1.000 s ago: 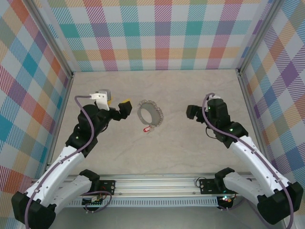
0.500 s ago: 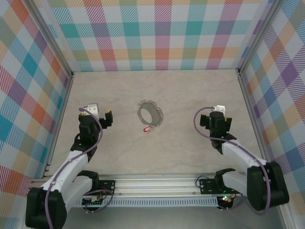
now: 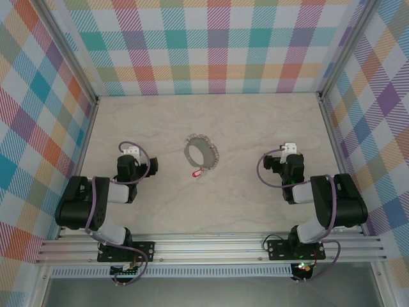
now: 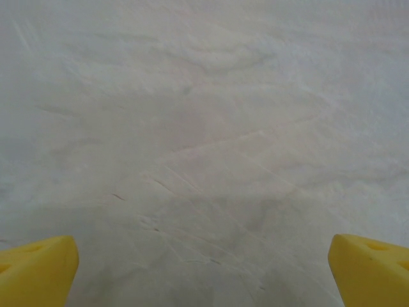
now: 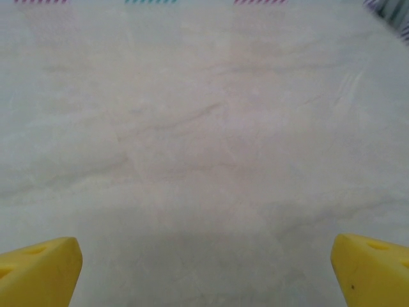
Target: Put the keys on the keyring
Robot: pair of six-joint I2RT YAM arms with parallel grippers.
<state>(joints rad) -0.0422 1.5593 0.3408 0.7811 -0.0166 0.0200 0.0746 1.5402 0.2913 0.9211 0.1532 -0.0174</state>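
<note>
Keyring (image 3: 201, 151) of thin grey metal, fringed with small loops, lies flat near the middle of the pale marbled table (image 3: 243, 121), about midway between the two arms. Just at its near edge lies the key (image 3: 197, 172), a tiny thing with a red head. From the overhead camera I cannot tell whether it hangs on one of the loops or merely touches the ring. The left gripper (image 3: 148, 167) sits low over the table to the left of the ring and well apart from it, its arm folded close to its base. The right gripper (image 3: 270, 164) mirrors it on the other side, equally clear of ring and key. In the left wrist camera the left gripper (image 4: 204, 275) has its yellow fingertips (image 4: 35, 272) spread wide to the bottom corners, with bare tabletop between them and nothing grasped. The right gripper (image 5: 204, 272) reads the same in its own camera, fingertips (image 5: 374, 268) released and far apart over bare table. Plaid walls (image 3: 211, 45) enclose the table on three sides.
</note>
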